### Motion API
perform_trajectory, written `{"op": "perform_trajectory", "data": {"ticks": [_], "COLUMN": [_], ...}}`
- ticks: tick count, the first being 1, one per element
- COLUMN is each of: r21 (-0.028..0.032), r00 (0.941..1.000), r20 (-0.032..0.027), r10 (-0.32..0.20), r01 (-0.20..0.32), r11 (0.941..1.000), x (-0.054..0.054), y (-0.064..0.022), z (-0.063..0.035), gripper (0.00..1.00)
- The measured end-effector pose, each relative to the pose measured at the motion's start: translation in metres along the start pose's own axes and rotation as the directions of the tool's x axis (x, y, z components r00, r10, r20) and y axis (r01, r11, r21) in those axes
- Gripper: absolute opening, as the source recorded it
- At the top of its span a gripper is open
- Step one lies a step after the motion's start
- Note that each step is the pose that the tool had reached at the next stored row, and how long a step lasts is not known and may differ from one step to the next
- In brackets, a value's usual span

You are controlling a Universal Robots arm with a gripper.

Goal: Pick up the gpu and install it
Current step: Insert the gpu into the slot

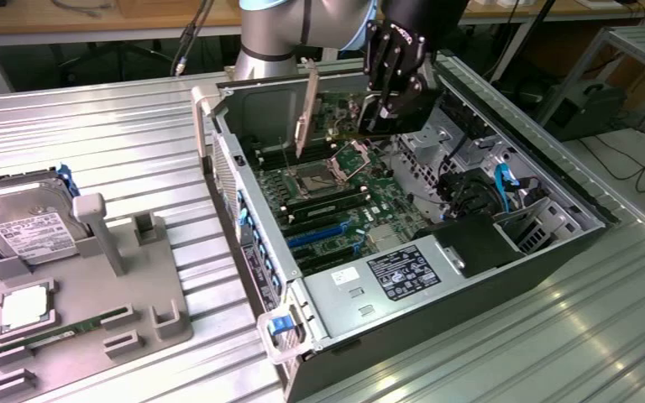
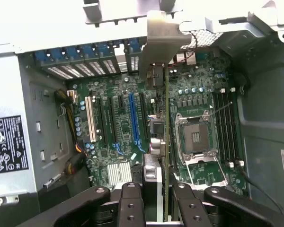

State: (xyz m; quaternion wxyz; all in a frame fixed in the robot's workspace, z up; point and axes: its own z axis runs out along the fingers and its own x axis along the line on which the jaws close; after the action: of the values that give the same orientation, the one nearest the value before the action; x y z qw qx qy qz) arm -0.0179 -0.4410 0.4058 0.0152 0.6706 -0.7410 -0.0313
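The gpu (image 2: pixel 166 142) hangs edge-on above the open computer case's motherboard (image 2: pixel 109 161), showing a thin green card edge with its silver end bracket (image 2: pixel 161 42) toward the case's rear slot wall. My gripper (image 2: pixel 158 208) is shut on the card's near end, one black finger on each face. In the exterior view the gripper (image 1: pixel 385 126) hovers over the upper part of the case, holding the gpu with its bracket (image 1: pixel 308 109) sticking out toward that view's left. The card sits over the row of expansion slots, close beside the blue slot (image 2: pixel 132 118), and clear of the board.
The case (image 1: pixel 547 252) lies on its side on a ribbed metal table. Inside are an open CPU socket (image 2: pixel 196 137), memory slots (image 2: pixel 225 127) and a power supply (image 1: pixel 401 273). A grey fixture (image 1: pixel 87 327) at the exterior view's left holds a hard drive (image 1: pixel 26 222), a CPU (image 1: pixel 26 306) and a RAM stick (image 1: pixel 54 336).
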Motion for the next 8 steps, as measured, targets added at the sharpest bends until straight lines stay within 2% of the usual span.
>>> {"op": "perform_trajectory", "data": {"ticks": [3, 8], "r21": [0.0022, 0.0081], "r00": [0.9986, 0.9912], "r20": [-0.0032, -0.0084], "r10": [-0.053, -0.132], "r01": [0.053, 0.132], "r11": [0.9986, 0.9912], "x": [0.0, 0.0], "y": [0.0, -0.0001], "z": [0.0001, 0.0007], "gripper": [0.28, 0.28]}}
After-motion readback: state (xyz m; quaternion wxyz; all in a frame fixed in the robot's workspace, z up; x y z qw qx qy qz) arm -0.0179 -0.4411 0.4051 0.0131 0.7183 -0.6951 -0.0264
